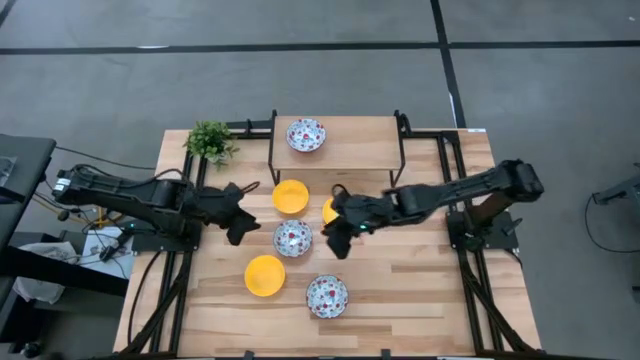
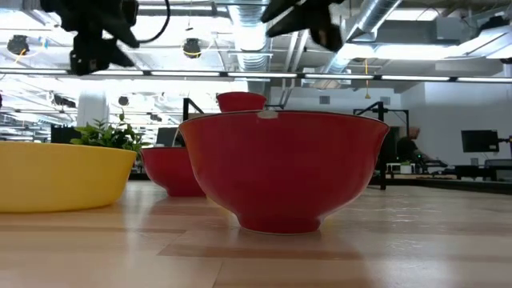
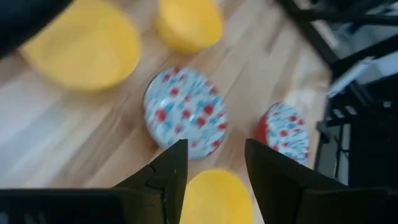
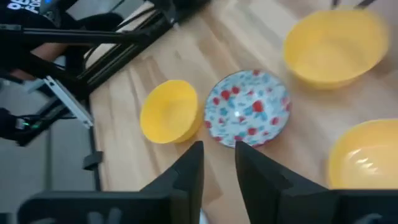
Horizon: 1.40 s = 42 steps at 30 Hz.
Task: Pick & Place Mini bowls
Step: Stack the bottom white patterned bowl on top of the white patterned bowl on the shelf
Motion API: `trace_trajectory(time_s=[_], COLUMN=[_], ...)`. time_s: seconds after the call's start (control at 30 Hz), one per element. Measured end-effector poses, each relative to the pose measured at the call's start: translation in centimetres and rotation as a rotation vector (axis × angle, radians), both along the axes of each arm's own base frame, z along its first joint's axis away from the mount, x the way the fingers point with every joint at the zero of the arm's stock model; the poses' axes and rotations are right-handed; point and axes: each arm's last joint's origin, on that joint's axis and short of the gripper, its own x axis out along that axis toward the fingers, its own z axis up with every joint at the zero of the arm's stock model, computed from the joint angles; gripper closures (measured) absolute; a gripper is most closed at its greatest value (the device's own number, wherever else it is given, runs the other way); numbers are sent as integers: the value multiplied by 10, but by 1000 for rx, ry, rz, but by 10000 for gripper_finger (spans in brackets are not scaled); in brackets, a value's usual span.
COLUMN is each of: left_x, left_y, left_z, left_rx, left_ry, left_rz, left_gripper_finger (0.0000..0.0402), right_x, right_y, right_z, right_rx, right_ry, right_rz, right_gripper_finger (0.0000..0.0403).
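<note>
Six mini bowls show in the high view. One floral bowl (image 1: 306, 134) stands on the raised wooden shelf. On the table are two yellow bowls (image 1: 291, 196) (image 1: 265, 275), two floral ones (image 1: 293, 238) (image 1: 327, 295), and a third yellow bowl (image 1: 329, 209) half hidden under my right arm. My left gripper (image 1: 244, 212) hangs open above the table, left of the middle floral bowl (image 3: 185, 112). My right gripper (image 1: 335, 238) hangs just right of that same bowl (image 4: 249, 115). Its fingers (image 4: 186, 171) stand a little apart with nothing between them.
A small green plant (image 1: 210, 142) stands at the far left corner. The shelf's black frame (image 1: 272, 150) stands on the table's far half. In the low view the nearest floral bowl (image 2: 284, 168) shows its red outside, with a yellow bowl (image 2: 60, 176) to its left.
</note>
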Motion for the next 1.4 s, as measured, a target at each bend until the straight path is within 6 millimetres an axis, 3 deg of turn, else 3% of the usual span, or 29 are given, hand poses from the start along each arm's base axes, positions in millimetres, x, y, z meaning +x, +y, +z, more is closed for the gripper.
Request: trace_trajectory(time_s=[0.3, 0.93, 1.1, 1.27, 1.4], left_x=[-9, -9, -9, -9, -9], left_y=[0, -10, -10, -10, -10], left_z=[9, 7, 7, 7, 7], left_rx=[33, 52, 74, 100, 117], left_ry=[-73, -61, -61, -63, -64], left_rz=[-46, -129, -145, -165, -176], left_gripper_finger=[243, 243, 243, 243, 243], right_x=[30, 31, 21, -2, -13], right_y=[-8, -5, 15, 47, 65], right_z=[-29, -33, -38, -48, -50], right_rx=[200, 215, 223, 131, 66], right_ry=[116, 132, 232, 414, 448], right_rz=[-60, -79, 61, 200, 267], right_gripper_finger=[298, 300, 300, 300, 300])
